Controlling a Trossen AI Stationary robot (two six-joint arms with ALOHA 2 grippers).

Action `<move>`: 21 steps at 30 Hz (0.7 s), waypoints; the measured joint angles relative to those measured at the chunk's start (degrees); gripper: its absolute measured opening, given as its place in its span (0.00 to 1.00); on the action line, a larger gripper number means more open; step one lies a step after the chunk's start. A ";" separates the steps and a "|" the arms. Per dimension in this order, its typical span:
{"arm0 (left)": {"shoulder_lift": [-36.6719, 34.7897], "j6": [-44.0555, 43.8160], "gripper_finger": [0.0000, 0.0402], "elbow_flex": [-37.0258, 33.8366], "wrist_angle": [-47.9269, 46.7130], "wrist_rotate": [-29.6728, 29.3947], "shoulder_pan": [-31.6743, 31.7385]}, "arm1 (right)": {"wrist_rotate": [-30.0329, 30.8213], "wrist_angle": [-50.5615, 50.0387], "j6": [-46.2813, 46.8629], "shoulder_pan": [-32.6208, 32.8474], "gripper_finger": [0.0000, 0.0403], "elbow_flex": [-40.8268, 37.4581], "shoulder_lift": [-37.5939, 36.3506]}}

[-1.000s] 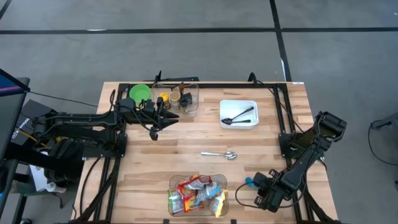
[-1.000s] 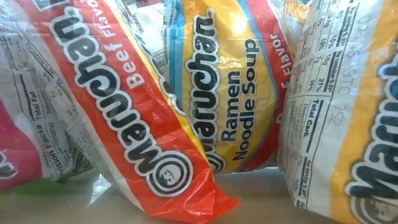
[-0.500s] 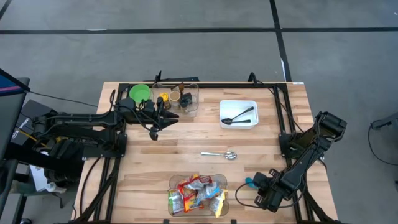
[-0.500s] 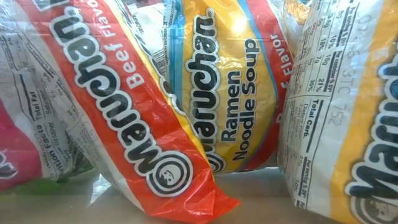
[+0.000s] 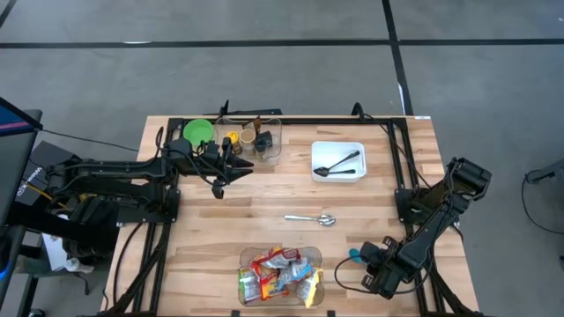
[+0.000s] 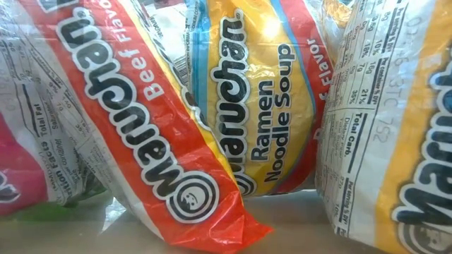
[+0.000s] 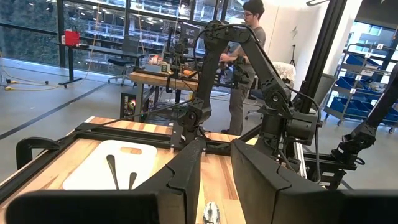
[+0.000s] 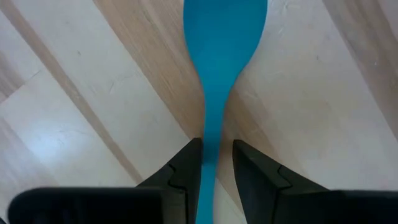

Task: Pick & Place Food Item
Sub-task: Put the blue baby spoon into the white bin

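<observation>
At the table's near right corner, the right gripper [image 8: 216,168] holds its parted fingers around a blue spatula's handle. Ramen packets [image 5: 280,275] lie just leftward, nearer this arm. The left gripper [image 5: 231,171], fingers narrowly parted and empty, waits far off.

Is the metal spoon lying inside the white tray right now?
No. In the high view the metal spoon lies on the bare wood table, apart from the white tray, which holds dark utensils.

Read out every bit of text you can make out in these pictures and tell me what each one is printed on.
"Maruchan" and "Beef Flavor": orange-red and white plastic ramen packet.
"Maruchan", "Ramen Noodle Soup": yellow and blue plastic ramen packet.
"Total Fat": nutrition panel on the packet at left.
"Total Carb.", stamped "752": white nutrition panel on the yellow-striped plastic packet; its finer print is too small to read.
High and wrist views: no readable text.
</observation>
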 joint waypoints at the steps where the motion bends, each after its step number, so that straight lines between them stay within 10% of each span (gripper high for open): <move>1: 0.00 -0.02 0.21 0.00 0.00 0.00 -0.02 | 0.00 0.02 0.00 0.00 0.21 0.00 0.00; 21: 0.00 0.00 0.21 0.02 0.00 0.00 -0.02 | -0.02 -2.28 0.02 0.00 0.21 0.00 0.00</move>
